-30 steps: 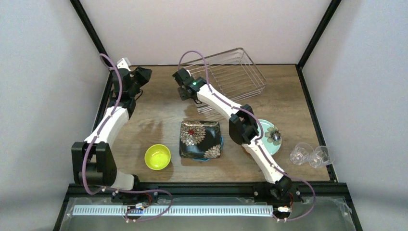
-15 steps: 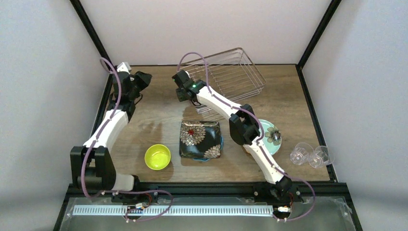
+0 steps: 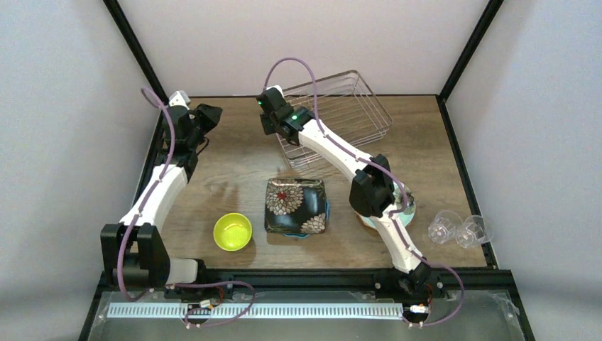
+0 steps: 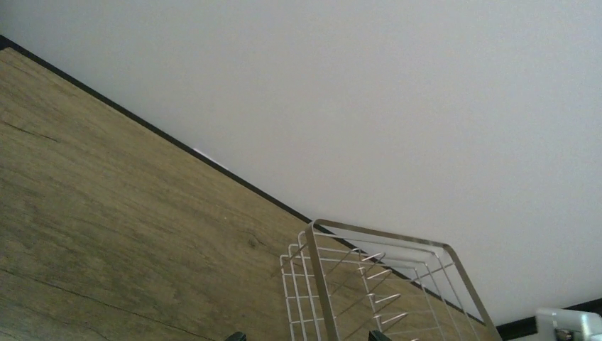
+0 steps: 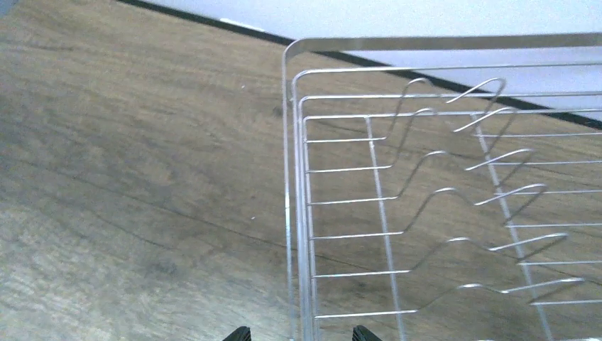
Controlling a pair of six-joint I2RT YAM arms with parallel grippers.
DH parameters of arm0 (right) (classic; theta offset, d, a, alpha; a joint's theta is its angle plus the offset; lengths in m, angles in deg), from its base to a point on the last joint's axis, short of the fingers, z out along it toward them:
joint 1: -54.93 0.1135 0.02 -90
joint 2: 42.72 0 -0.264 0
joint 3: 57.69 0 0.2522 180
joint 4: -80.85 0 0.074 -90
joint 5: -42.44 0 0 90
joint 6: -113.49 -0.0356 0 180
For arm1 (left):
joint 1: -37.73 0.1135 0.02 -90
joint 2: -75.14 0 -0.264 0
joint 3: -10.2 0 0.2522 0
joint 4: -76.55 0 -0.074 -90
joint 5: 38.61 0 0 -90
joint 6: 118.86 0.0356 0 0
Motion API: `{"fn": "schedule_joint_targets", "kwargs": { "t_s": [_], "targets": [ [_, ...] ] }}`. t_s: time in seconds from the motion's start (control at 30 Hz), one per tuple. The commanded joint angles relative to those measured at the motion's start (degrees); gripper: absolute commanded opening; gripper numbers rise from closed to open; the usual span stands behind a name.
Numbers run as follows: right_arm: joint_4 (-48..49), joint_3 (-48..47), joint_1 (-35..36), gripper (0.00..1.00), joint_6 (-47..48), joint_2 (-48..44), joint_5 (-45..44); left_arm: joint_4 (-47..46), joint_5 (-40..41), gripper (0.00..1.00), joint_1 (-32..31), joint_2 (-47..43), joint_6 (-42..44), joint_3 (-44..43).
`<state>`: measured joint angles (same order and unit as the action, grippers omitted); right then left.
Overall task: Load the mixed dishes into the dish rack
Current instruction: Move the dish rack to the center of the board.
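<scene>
The dish rack (image 3: 373, 96) is a silvery wire basket with prongs at the back of the table. My right gripper (image 3: 273, 126) hovers at its left rim. In the right wrist view that rim (image 5: 287, 177) runs between the right gripper's (image 5: 300, 334) spread fingertips, which stand open and clear of the wire. Over the far left of the table my left gripper (image 3: 211, 114) is open and empty, with the rack (image 4: 319, 277) ahead of it. A black square floral plate (image 3: 294, 206) lies mid-table on a teal plate edge (image 3: 327, 209). A yellow-green bowl (image 3: 233, 231) sits to its left.
A mint flower plate (image 3: 407, 204) lies half hidden under the right arm's elbow. Two clear glasses (image 3: 444, 227) (image 3: 474, 231) lie by the right edge. Black frame posts and pale walls close in the wooden table (image 3: 234, 163) at the back and sides.
My right gripper has opened, letting go of the rack's left rim, and its wrist has risen a little. The left arm drifted slightly left.
</scene>
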<state>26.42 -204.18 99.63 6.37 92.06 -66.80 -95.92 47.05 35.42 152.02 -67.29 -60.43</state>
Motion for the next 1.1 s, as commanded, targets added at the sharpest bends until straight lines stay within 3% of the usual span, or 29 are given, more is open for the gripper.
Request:
{"fn": "schedule_joint_targets", "kwargs": {
  "t_s": [0.0,0.53,0.93,1.07],
  "targets": [
    [-0.1,2.6,-1.2,0.83,0.1,-4.1,-6.8,1.3,-1.5,1.0,-0.4,0.5,-0.3,-0.1],
    [-1.6,17.0,-21.4,0.81,-4.5,-12.0,-14.2,0.5,-5.4,1.0,-1.3,10.2,-1.8,-4.6],
    [4.1,17.1,-31.2,0.81,-3.1,-9.8,-14.0,-0.2,-7.4,1.0,-1.7,16.6,-2.8,-8.8],
    [3.9,12.0,-33.5,0.82,-0.7,-6.4,-13.8,-0.5,-8.1,1.0,-1.8,19.0,-3.4,-10.0]
  ]
}}
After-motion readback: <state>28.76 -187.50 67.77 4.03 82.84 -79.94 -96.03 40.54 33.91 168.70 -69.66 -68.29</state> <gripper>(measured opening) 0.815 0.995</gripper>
